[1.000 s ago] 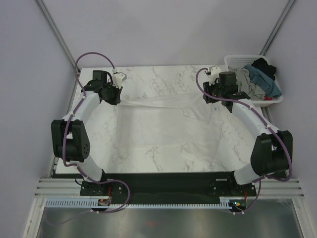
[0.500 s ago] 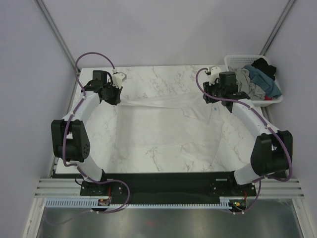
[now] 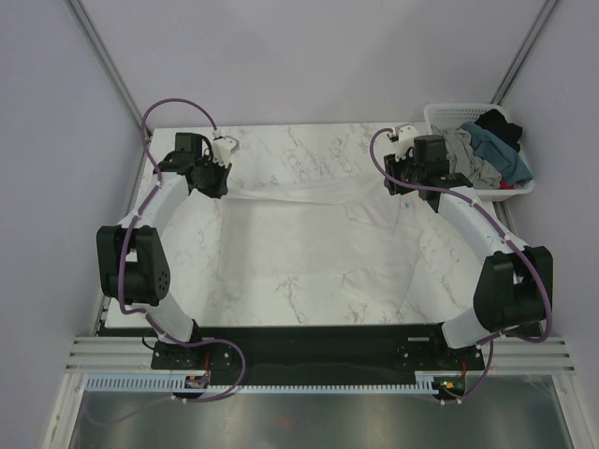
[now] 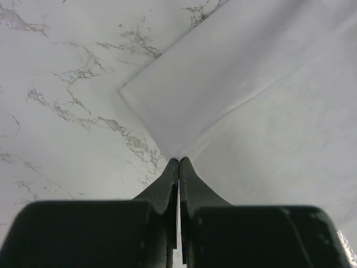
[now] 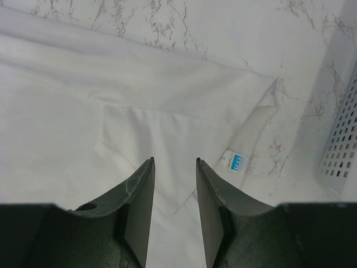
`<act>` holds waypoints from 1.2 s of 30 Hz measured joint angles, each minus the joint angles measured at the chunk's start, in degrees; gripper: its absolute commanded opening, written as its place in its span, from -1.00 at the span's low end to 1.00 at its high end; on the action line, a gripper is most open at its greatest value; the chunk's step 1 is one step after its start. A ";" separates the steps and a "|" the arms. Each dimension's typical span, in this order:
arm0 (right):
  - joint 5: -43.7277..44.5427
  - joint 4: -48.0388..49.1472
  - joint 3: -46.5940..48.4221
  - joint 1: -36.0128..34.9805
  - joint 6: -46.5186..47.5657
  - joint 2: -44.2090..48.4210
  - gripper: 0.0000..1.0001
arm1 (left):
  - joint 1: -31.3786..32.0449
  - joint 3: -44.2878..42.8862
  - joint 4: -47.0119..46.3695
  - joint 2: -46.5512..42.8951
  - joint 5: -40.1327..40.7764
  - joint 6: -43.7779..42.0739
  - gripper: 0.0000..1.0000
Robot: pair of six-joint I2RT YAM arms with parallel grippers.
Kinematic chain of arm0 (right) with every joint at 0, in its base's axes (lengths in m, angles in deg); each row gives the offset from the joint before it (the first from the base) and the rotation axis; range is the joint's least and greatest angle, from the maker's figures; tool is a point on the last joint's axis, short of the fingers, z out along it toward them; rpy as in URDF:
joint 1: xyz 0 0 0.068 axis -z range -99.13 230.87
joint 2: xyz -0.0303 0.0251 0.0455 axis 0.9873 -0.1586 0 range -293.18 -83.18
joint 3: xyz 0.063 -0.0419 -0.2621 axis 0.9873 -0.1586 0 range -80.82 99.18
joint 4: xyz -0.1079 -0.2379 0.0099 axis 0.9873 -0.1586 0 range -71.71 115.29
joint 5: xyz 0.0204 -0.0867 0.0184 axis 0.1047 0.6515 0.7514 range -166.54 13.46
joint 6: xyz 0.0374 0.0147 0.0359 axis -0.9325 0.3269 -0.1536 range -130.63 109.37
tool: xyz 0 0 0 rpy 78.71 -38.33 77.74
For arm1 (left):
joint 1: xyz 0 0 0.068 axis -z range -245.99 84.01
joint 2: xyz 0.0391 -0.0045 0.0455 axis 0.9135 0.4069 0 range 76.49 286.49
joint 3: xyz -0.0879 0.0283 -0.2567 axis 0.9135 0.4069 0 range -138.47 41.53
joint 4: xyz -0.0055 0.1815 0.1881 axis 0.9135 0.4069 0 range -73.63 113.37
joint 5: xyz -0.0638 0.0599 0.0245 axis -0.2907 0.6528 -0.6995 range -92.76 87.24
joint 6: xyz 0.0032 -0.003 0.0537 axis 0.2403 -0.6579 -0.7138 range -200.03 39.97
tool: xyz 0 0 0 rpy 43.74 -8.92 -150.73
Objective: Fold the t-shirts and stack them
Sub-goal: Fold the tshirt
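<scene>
I count two arms, one basket and four t-shirts in sight. One white t-shirt (image 3: 309, 243) lies spread flat across the middle of the marble table (image 3: 309, 140) in the top view. A grey t-shirt (image 3: 465, 154), a teal-blue t-shirt (image 3: 489, 140) and a black t-shirt (image 3: 497, 122) sit heaped in the white basket (image 3: 440, 113) at the upper right of that frame. Both arms reach to the far half of the table, elbows bent outward. The left gripper (image 4: 178, 162), upper left in the top view, is clenched on a corner of the white t-shirt, whose fabric narrows to a point at its fingertips. The right gripper (image 5: 174, 162), upper right, points down over the shirt's far edge, jaws parted with nothing gripped. A small blue label (image 5: 234, 163) lies just to its right in the wrist view.
</scene>
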 measured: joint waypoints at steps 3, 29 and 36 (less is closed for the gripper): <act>0.02 0.00 0.00 0.00 0.00 0.00 -0.13 | 0.00 -0.02 0.00 0.00 0.00 0.00 -0.96; 0.68 0.02 0.00 0.00 0.17 0.15 -0.14 | 0.00 -0.22 0.00 -0.02 0.00 0.00 -0.96; 0.83 0.04 0.00 0.00 0.17 0.22 -0.13 | 0.00 -0.22 0.00 -0.02 0.00 0.02 -0.96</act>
